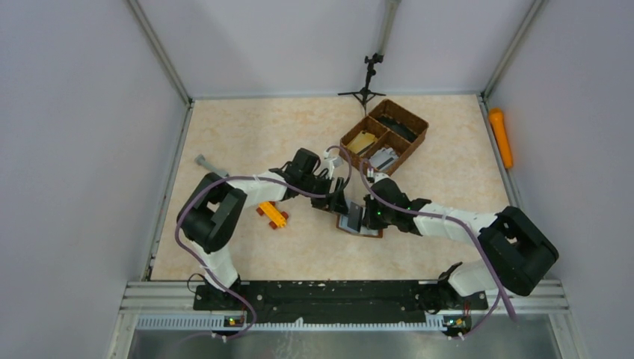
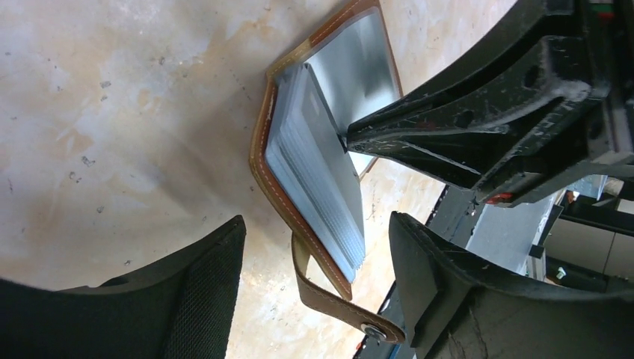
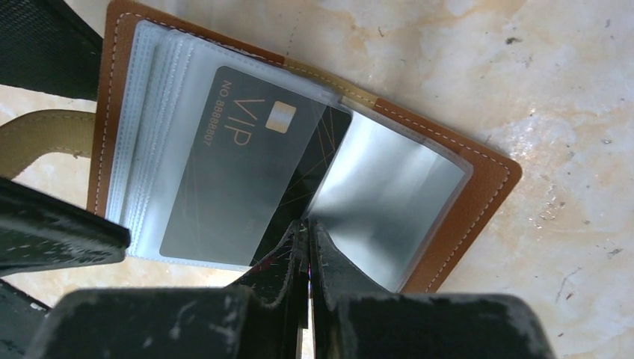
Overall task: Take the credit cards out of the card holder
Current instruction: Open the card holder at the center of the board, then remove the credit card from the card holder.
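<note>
Clenched black tips of the right gripper (image 3: pixel 305 228) meet at the lower edge of a grey credit card (image 3: pixel 232 172) (printed VIP, gold chip) in the card holder (image 3: pixel 478 194). The holder lies open on the marbled table (image 3: pixel 523 67): stitched brown leather, glossy clear sleeves (image 3: pixel 149 112), curling strap (image 2: pixel 329 303). The left gripper (image 2: pixel 318 224) stands released, straddling that strap.

Lab robot cell, grey panels (image 1: pixel 75 112), aluminium frame (image 1: pixel 163 56)
</note>
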